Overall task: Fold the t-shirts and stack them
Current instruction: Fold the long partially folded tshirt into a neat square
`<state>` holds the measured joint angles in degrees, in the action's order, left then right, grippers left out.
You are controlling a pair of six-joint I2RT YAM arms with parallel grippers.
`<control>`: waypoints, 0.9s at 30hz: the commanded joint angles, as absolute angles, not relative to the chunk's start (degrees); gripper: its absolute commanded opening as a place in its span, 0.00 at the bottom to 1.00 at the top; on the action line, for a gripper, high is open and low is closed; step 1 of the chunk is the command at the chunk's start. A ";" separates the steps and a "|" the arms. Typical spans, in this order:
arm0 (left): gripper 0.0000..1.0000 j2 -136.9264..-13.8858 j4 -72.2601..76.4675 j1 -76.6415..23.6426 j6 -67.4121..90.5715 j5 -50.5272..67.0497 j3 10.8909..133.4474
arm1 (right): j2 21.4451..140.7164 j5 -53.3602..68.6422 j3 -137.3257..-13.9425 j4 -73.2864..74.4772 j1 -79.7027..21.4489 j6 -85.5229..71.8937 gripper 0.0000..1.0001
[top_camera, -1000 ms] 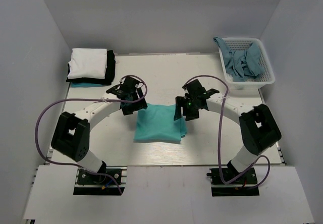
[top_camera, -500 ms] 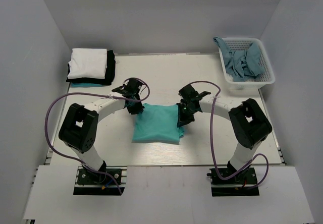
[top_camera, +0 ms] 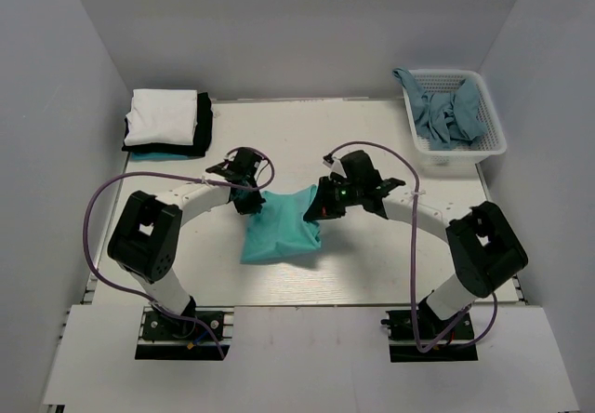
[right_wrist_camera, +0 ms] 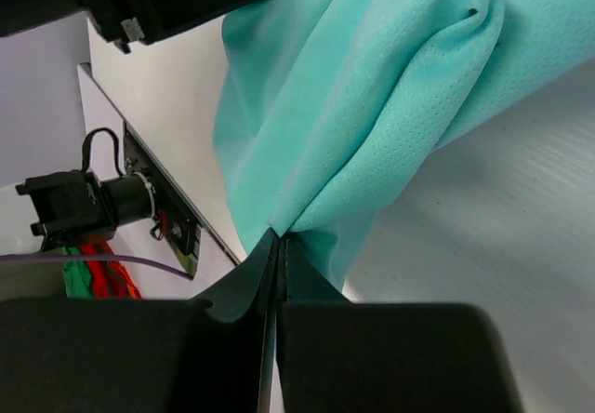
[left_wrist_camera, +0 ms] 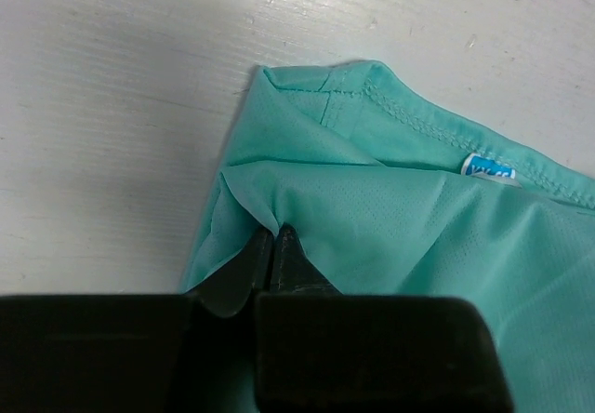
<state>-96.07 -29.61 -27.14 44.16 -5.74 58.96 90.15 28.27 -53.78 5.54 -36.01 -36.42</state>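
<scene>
Both left fingers and right fingers pinch the turquoise t-shirt.

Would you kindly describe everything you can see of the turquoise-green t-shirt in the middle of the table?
The turquoise-green t-shirt is a soft, finely perforated knit. It lies partly folded and rumpled on the white table between the two arms. Its stitched neck hem carries a small blue label. The left pincer is shut on a fold near its far-left corner. The right pincer is shut on its right edge, holding that side raised.
</scene>
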 commanded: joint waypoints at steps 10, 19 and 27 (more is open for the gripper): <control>0.00 -93.16 -32.70 -26.63 48.08 -10.63 59.50 | 90.43 33.30 -36.66 -13.35 -31.82 -37.71 0.00; 0.69 -94.58 -31.91 -26.63 43.70 -7.40 63.46 | 93.51 37.00 -36.90 -15.04 -29.62 -32.70 0.00; 1.00 -82.71 -30.32 -26.63 33.85 -5.45 60.74 | 87.90 38.67 -44.12 -3.26 -29.71 -27.78 0.43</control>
